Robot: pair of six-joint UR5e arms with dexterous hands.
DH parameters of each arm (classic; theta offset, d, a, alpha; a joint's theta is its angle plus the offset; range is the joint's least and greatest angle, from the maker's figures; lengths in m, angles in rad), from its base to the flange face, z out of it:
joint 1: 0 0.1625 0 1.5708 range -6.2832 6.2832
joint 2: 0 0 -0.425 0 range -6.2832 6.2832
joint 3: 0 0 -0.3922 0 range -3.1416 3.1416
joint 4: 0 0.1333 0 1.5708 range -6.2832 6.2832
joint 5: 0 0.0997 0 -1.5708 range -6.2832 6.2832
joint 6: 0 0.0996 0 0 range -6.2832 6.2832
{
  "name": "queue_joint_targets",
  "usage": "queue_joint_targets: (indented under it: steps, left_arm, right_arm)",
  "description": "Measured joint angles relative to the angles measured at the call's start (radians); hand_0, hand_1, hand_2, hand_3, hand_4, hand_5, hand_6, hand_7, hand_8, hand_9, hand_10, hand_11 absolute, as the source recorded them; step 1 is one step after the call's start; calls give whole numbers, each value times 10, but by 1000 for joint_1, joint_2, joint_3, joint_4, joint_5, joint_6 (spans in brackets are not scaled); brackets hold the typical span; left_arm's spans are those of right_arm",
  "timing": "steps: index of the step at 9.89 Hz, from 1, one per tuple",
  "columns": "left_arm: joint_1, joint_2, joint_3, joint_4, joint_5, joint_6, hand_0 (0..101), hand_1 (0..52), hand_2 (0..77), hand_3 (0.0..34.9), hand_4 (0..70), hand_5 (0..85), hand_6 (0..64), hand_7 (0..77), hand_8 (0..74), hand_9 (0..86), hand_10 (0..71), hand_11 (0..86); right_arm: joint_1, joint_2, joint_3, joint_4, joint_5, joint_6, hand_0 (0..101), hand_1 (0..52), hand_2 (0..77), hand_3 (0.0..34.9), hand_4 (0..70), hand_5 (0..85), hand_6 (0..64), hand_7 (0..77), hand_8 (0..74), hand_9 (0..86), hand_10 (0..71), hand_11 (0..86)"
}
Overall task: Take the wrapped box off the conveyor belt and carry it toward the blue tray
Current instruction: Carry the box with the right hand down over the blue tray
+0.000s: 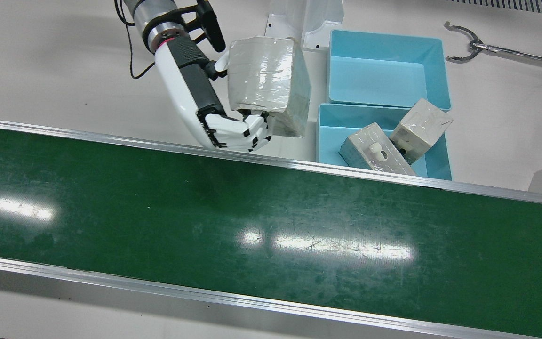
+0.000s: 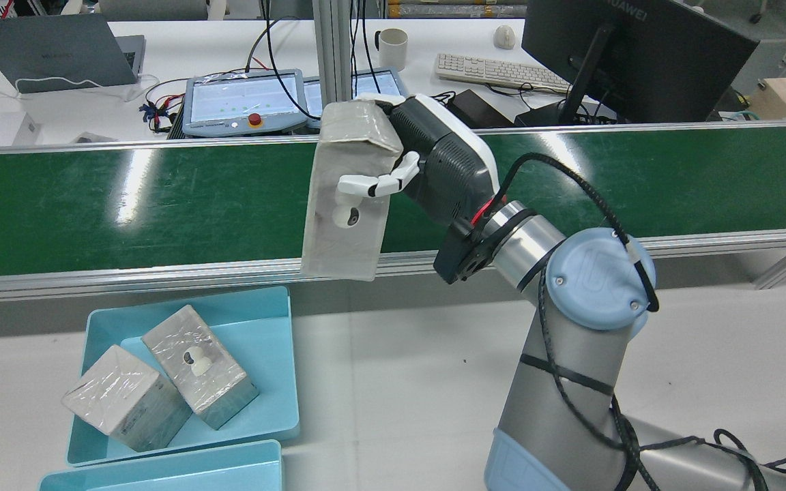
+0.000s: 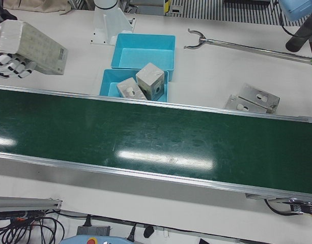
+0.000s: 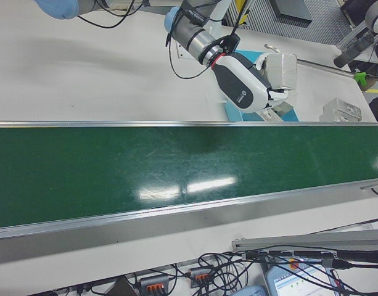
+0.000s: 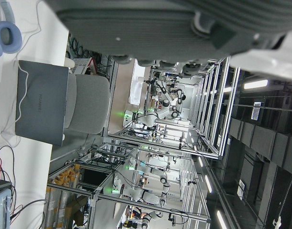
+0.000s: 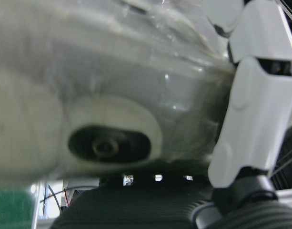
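The right hand (image 1: 219, 110) has the wrapped box (image 1: 267, 84) clamped in its grasp, fingers (image 1: 240, 132) curled under one end and the thumb pressed against the other side, and the box is up in the air, clear of the green conveyor belt (image 1: 271, 221). In the front view it hangs over the white table on the robot's side of the belt, just beside the nearer blue tray (image 1: 325, 141), on that view's left of it and not yet over it. From the rear view the box (image 2: 352, 198) is tilted, long side running down across the belt's near rail, with a white fingertip (image 2: 372, 184) laid across its face just above a small dark-centred oval mark (the right hand's own camera shows that mark close up through the glossy film). That nearer tray (image 2: 270, 382) already carries two other wrapped boxes (image 2: 198, 365), leaning against each other, one of them propped over the tray's edge. A second blue tray (image 1: 386, 70) sits right behind the first, touching it. To the right of the trays in the front view, level with the farther one, a long metal rod with a forked end (image 1: 464, 44) lies on the table. The left hand shows only as a dark blurred edge in its own camera; its fingers are set open.
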Motion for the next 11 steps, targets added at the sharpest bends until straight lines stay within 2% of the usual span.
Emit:
queue_joint_targets:
  steps: [1,2,3,4,6,7,8,9,10,11]
  left_arm:
    - [0,0,0,0,0,0,0,0,11,0,0,11,0,5,5,0,5,0]
    - [0,0,0,0,0,0,0,0,5,0,0,11,0,5,5,0,5,0]
    - [0,0,0,0,0,0,0,0,11,0,0,11,0,5,5,0,5,0]
    - [0,0,0,0,0,0,0,0,5,0,0,11,0,5,5,0,5,0]
    - [0,0,0,0,0,0,0,0,11,0,0,11,0,5,5,0,5,0]
    - [0,0,0,0,0,0,0,0,11,0,0,11,0,5,5,0,5,0]
    - [0,0,0,0,0,0,0,0,11,0,0,11,0,5,5,0,5,0]
    - [0,0,0,0,0,0,0,0,11,0,0,11,0,5,5,0,0,5]
    - [0,0,0,0,0,0,0,0,5,0,0,11,0,5,5,0,0,0]
    - [0,0,0,0,0,0,0,0,5,0,0,11,0,5,5,0,0,0]
  right_arm:
    - [-65,21,-2,0,46,-57,505,65,338,4,453,714,535,709,638,709,540,589]
    - [-126,38,-9,13,96,-126,505,65,338,0,491,720,595,704,704,764,644,780]
    - [-172,48,-31,47,136,-185,505,65,338,0,491,720,595,704,704,764,644,780]
    - [-199,53,-68,96,160,-221,490,16,485,4,524,709,616,698,704,753,698,791]
    - [-227,56,-156,206,172,-250,490,16,491,4,524,709,616,698,698,753,693,796]
    - [-238,59,-185,238,169,-253,490,16,491,2,529,709,616,698,698,753,693,796]
    - [-247,68,-202,256,162,-254,503,22,480,4,529,709,616,698,638,753,649,824]
    - [-254,85,-213,265,144,-254,514,22,480,3,496,725,589,709,535,758,540,829]
    - [-257,98,-220,268,129,-253,522,22,480,2,425,753,524,747,393,774,393,824]
    - [-260,107,-224,270,118,-253,538,22,480,37,344,758,464,774,235,725,245,813]
